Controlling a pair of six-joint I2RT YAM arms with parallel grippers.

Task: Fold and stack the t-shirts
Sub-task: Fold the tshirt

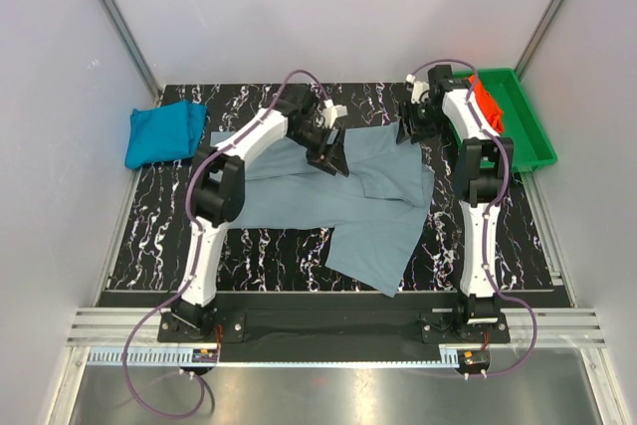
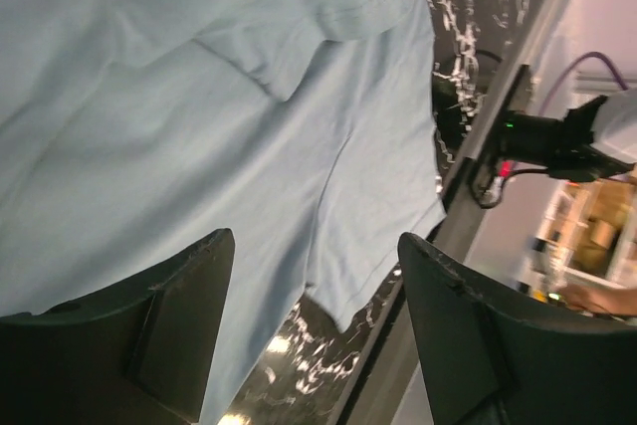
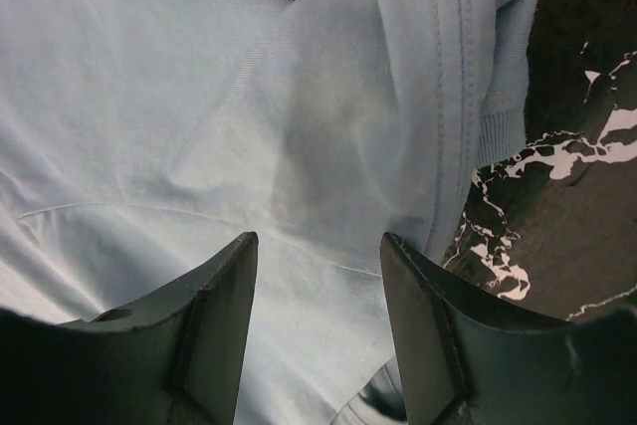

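Green plastic tray (image 1: 530, 131) at far right corner of black marbled tabletop (image 1: 269, 251)

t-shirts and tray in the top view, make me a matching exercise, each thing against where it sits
1 grey-blue t-shirt
2 teal t-shirt
3 orange-red t-shirt
4 green tray

A inside the green tray
B far right of the table
C spread across the middle of the table
D far left of the table

Pairs: 1-C, 2-D, 3-A, 4-B
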